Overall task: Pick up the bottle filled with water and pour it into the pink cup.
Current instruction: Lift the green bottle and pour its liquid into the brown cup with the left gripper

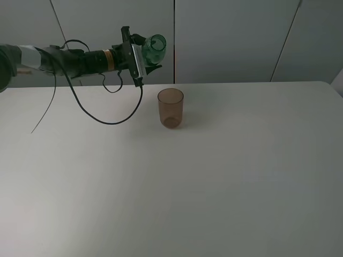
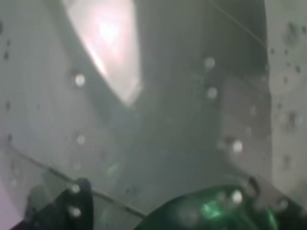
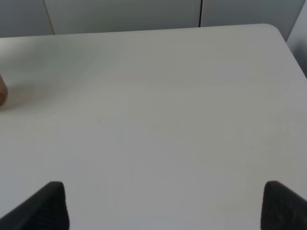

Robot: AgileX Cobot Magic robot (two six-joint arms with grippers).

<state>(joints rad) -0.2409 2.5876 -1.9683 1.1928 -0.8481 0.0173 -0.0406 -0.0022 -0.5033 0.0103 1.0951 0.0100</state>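
The green transparent bottle (image 1: 154,48) is held in the air, tipped well off upright, with a round end turned toward the camera. My left gripper (image 1: 140,54) is shut on the bottle, up and a little left of the pink cup (image 1: 171,108), which stands upright on the white table (image 1: 214,176). The left wrist view is blurred and speckled with droplets; the bottle's green (image 2: 211,213) and one dark finger (image 2: 72,206) show at one edge. My right gripper (image 3: 163,211) is open over bare table, with nothing between its fingertips (image 3: 48,206). A sliver of the cup (image 3: 2,91) shows at that frame's edge.
A black cable (image 1: 107,115) hangs from the left arm (image 1: 69,60) and droops onto the table left of the cup. Grey wall panels (image 1: 230,37) rise just behind the table's far edge. The table's right corner (image 1: 329,85) is in sight.
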